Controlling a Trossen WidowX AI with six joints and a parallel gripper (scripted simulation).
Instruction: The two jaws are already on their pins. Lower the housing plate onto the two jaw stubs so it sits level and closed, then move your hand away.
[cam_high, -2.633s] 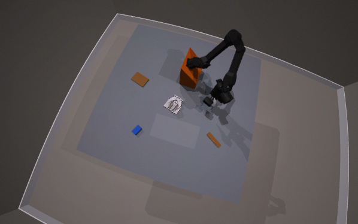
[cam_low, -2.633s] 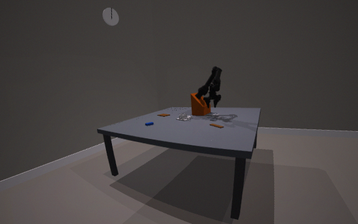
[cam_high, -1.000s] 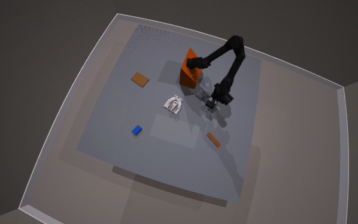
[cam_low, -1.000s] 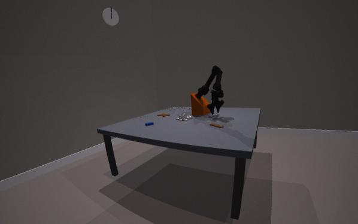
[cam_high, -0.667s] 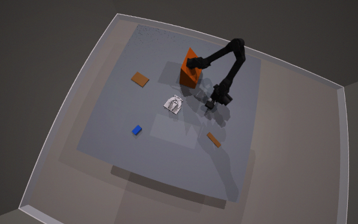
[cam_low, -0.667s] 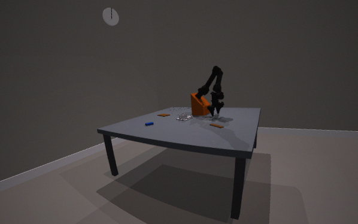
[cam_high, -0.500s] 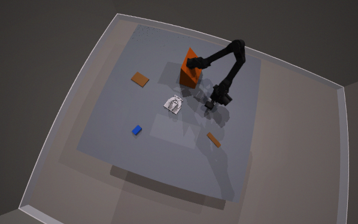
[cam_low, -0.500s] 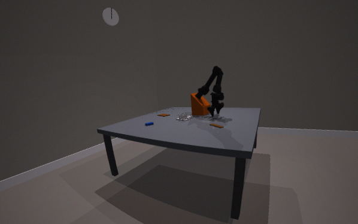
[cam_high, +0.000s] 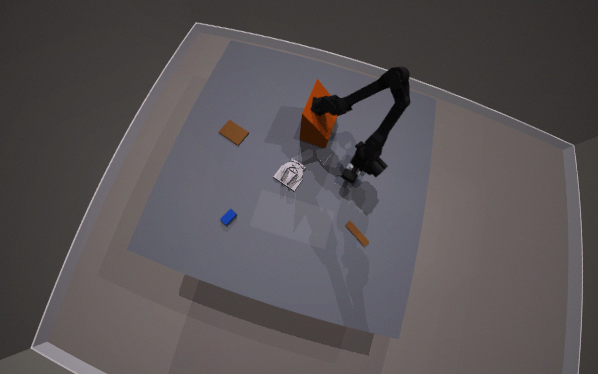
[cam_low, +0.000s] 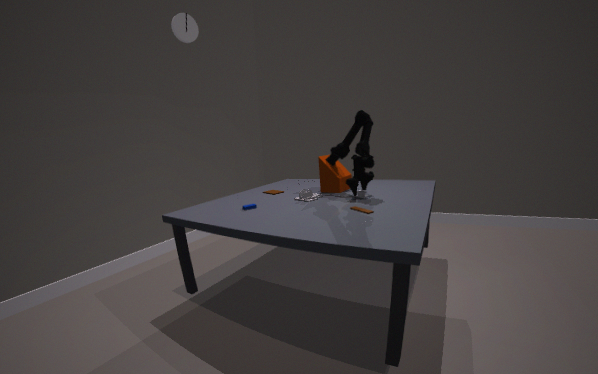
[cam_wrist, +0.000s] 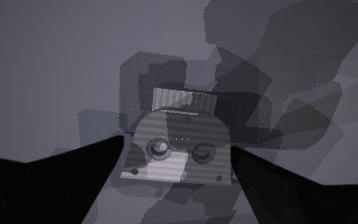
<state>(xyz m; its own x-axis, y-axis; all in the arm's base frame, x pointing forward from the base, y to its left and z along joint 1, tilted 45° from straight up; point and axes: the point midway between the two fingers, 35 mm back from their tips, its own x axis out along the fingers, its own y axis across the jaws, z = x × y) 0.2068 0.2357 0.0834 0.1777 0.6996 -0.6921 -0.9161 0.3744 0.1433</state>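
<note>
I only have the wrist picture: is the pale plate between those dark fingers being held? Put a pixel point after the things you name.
Observer: No, the gripper (cam_high: 348, 172) (cam_low: 360, 190) (cam_wrist: 178, 146) is open, and the exterior view shows its fingers pointing down at the plate (cam_wrist: 180, 167).
Visitor: Anything nearby that I can't see?
Observer: Yes, a blue block (cam_high: 228, 217) (cam_low: 249, 206) lies on the table (cam_high: 180, 210) (cam_low: 300, 227).
Visitor: And what does the arm stand on?
Observer: An orange wedge-shaped stand (cam_high: 314, 135) (cam_low: 330, 178).
</note>
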